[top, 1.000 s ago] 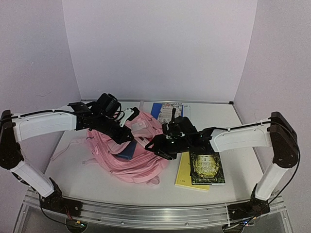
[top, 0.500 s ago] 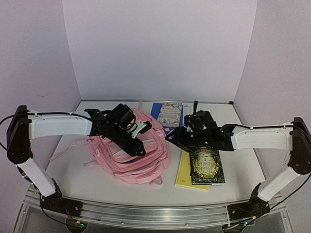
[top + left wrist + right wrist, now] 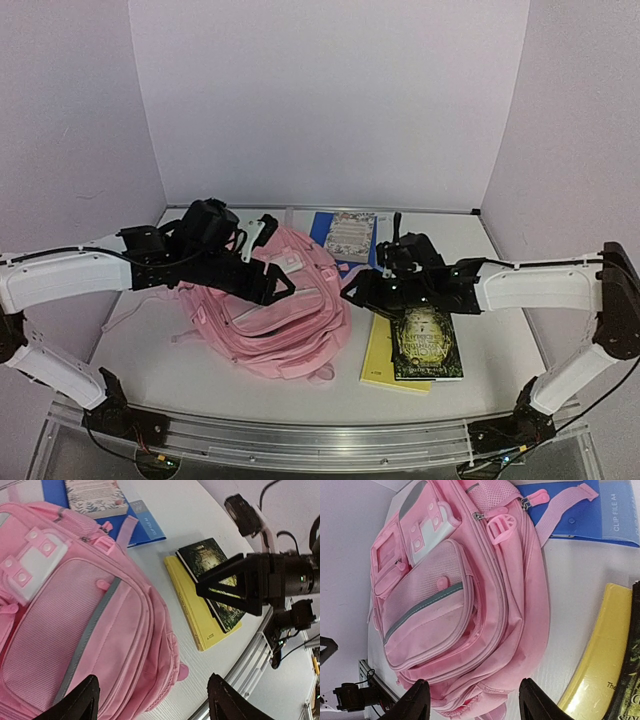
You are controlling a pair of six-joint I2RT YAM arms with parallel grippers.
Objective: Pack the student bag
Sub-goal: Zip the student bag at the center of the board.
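The student bag [image 3: 290,325], a pink backpack with pale patches, lies flat on the table left of centre, front pockets up. My left gripper [image 3: 270,258] hovers over the bag's upper left part, open and holding nothing. In the left wrist view the fingers [image 3: 80,702] stand wide over the bag [image 3: 75,615]. My right gripper [image 3: 362,280] hangs open just right of the bag, above its edge. In the right wrist view it [image 3: 475,702] straddles the bag's lower seam [image 3: 445,595] without touching.
A yellow book [image 3: 380,365] with a dark green book [image 3: 425,345] on top lies right of the bag. A blue clip file [image 3: 325,235] carrying a floral book [image 3: 350,232] lies behind it. A metal rail [image 3: 300,440] runs along the near edge.
My left gripper has opened and risen a little, letting go of the bag. The bag's mouth has dropped flat. The right gripper has pulled out to the right.
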